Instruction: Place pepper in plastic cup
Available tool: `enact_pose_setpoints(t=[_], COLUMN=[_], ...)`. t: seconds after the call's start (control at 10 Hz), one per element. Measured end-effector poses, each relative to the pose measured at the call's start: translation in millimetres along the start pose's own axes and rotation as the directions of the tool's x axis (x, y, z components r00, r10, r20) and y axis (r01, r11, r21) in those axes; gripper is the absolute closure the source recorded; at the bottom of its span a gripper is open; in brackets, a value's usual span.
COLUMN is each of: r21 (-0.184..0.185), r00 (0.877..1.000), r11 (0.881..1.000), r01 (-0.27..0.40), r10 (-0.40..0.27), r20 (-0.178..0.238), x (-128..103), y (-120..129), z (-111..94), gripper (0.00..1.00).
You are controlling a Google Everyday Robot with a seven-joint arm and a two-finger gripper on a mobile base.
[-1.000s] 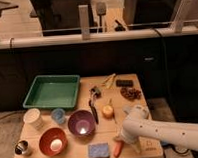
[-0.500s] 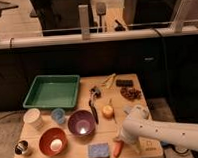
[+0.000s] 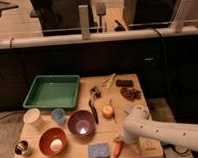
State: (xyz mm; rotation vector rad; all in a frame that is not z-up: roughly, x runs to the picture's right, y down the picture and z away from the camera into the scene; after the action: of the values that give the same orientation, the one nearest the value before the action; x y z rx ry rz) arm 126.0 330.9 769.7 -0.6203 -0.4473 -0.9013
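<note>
The pepper is a thin red-orange chili lying near the table's front edge, just right of the blue sponge. My gripper hangs from the white arm that reaches in from the right. It is directly over the pepper's upper end and hides that end. Two cups stand at the left of the table, a white one and a small pale blue one. Which of them is the plastic cup I cannot tell.
A green tray sits at the back left. A purple bowl, a red bowl and a metal cup stand in front of it. A round yellow fruit, a dark utensil and snacks lie nearby.
</note>
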Motion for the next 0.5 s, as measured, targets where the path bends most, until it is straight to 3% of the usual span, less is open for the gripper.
enact_pose_setpoints(t=[0.1,0.4,0.5], r21=[-0.001,-0.001,0.000], r00=[1.000,1.000,1.000], r11=[1.000,1.000,1.000], r01=[-0.004,-0.003,-0.003], r10=[0.004,0.003,0.003], r20=[0.001,0.000,0.001], x=[0.1,0.1,0.0], y=[1.7,1.7,1.6], z=[-2.0,-3.7,-3.5], gripper=[0.30,0.20,0.26])
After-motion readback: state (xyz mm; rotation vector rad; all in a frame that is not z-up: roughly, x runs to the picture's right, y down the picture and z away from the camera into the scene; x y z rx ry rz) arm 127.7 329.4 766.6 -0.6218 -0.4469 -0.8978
